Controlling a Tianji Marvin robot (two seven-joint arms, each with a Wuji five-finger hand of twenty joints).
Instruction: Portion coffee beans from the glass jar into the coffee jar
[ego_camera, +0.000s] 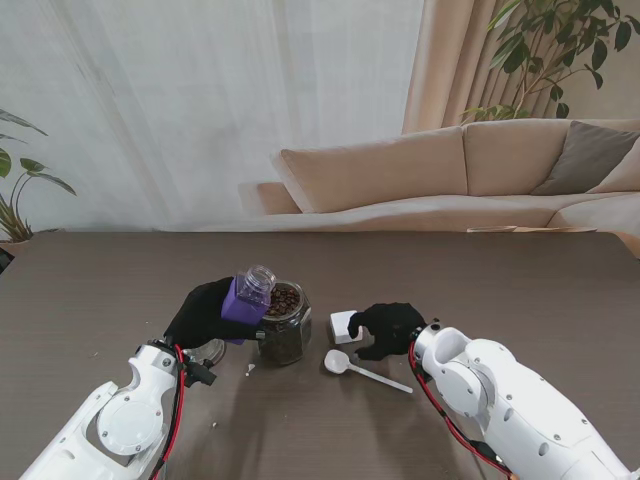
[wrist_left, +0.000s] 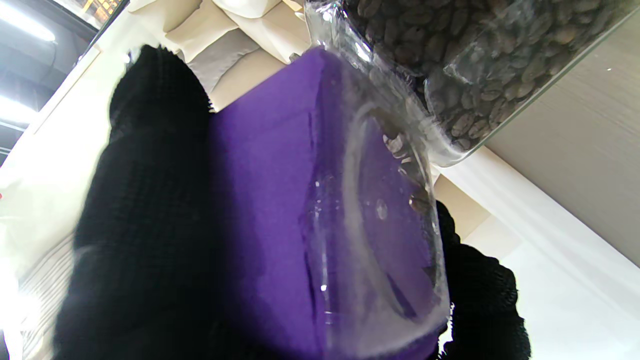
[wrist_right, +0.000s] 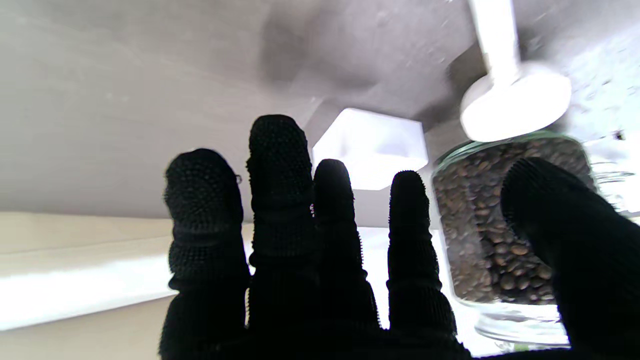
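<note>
An open glass jar full of coffee beans stands on the table in front of me. My left hand is shut on a small clear jar with a purple label, held tilted beside the glass jar with its open mouth pointing away from me. The left wrist view shows the purple-labelled jar close up against the glass jar. My right hand hovers open, to the right of the glass jar, just above a white spoon. Its fingers are spread, with the glass jar beyond.
A white square lid lies between the glass jar and my right hand. A round clear glass lid lies near my left wrist. A few small specks lie on the brown table. A beige sofa stands behind the table.
</note>
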